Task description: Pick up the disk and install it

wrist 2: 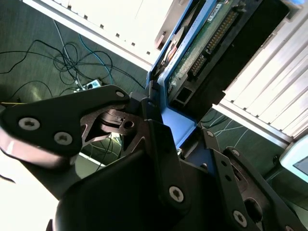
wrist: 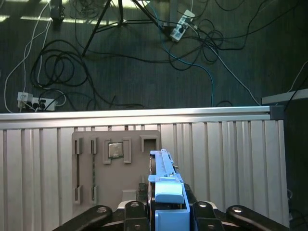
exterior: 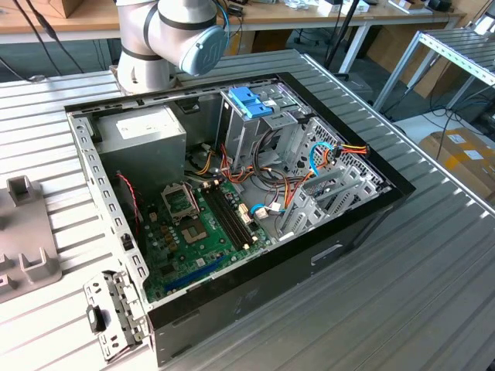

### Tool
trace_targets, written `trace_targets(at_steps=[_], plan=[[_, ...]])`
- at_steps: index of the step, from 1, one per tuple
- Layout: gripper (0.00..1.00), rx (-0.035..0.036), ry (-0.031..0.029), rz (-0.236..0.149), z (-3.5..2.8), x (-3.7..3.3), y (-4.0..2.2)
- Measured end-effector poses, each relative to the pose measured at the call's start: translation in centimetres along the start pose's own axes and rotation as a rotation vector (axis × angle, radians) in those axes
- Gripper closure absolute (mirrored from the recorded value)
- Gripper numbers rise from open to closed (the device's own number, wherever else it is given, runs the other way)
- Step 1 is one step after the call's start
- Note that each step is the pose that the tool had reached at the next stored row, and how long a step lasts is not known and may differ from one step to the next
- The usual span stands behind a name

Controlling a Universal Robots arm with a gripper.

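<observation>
First wrist view: the tool (wrist: 167, 214) seemingly clamps the disk (wrist: 166, 179) over ribbed table (wrist: 231, 154) and cable-strewn floor (wrist: 144, 72).

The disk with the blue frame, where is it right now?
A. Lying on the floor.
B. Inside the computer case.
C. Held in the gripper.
C: in the first wrist view the disk sits clamped in the gripper, above the ribbed table.
</observation>
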State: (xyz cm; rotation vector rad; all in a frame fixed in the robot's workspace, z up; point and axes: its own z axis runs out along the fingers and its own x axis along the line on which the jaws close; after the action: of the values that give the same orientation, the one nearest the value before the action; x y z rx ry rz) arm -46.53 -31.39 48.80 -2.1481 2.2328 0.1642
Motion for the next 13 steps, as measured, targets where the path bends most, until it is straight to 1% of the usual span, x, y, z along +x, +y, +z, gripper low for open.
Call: trace_targets(at_steps=[4, 13], plan=[[0.63, 0.0000, 0.0000, 0.000, -0.58, -0.06, 0.03], [0.63, 0.0000, 0.0000, 0.000, -1.61, -0.16, 0.08]])
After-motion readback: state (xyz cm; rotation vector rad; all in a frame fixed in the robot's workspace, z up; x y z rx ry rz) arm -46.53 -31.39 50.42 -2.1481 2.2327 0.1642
